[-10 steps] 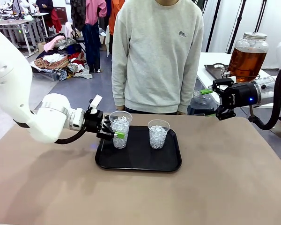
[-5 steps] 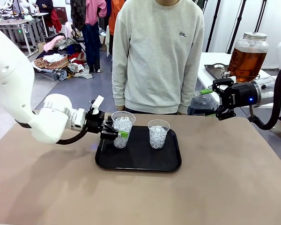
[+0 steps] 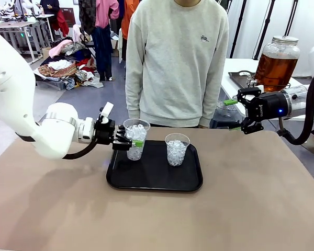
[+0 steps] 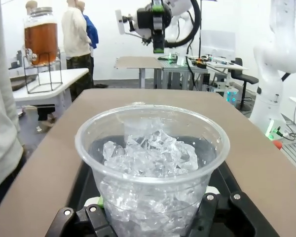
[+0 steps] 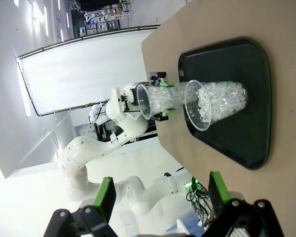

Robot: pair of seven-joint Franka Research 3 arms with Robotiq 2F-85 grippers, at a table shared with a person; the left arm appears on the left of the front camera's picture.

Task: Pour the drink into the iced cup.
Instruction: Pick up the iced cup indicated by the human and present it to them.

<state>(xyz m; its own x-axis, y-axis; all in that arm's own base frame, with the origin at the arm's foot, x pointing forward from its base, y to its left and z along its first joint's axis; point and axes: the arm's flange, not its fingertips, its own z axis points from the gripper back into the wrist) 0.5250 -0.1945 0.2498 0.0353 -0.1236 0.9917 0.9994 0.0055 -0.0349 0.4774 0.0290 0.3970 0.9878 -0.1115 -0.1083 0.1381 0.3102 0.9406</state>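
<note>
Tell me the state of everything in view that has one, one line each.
left gripper, jaws shut on the held cup.
held cup, upright, full of ice, no liquid in it.
second cup, upright on the tray, full of ice, no liquid.
tray, flat on the table.
right gripper, jaws open, empty, in the air.
drink jar, lidded, largely full of amber drink.
</note>
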